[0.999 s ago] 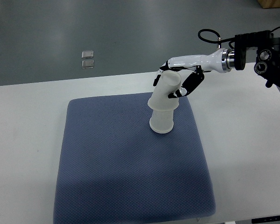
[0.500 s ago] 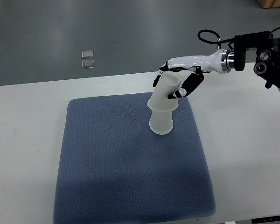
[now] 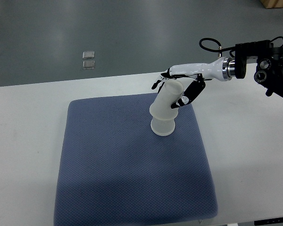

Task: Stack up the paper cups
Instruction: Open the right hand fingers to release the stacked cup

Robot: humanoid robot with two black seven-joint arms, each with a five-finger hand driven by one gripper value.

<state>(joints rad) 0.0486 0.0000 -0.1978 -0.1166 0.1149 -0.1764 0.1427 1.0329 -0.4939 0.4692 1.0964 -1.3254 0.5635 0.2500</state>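
scene: white tabletop (image 3: 28, 117) carrying a blue pad (image 3: 113, 174); grey floor beyond it, two small square plates (image 3: 88, 60) on the floor well behind the pad
landmark: blue pad, all places given against it
lower cup: translucent paper cup (image 3: 162, 126) standing mouth-down on the pad's far right part, near its far edge
upper cup: second paper cup (image 3: 169, 98) mouth-down over the lower cup, tilted, its closed end leaning toward the pad's far right corner; its rim overlaps the lower cup's top but does not sit level
right hand: right hand (image 3: 179, 89) comes in from beyond the pad's right edge, fingers curled round the upper cup, dark fingertips (image 3: 184, 100) pressed on its right side, others showing behind its top
left hand: not seen anywhere
step (judged): seating the upper cup down onto the lower one; not fully nested
progress (judged): late, two cups joined, still crooked
risk 1: letting go while tilted, so the upper cup slides off or tips toward the pad's far right corner
risk 2: pushing down off-axis, so the lower cup skids or topples on the soft pad
risk 3: squeezing too hard, so the thin cup wall dents and jams on the lower cup
risk 4: fingers dragging the cup when withdrawing, pulling the stack over
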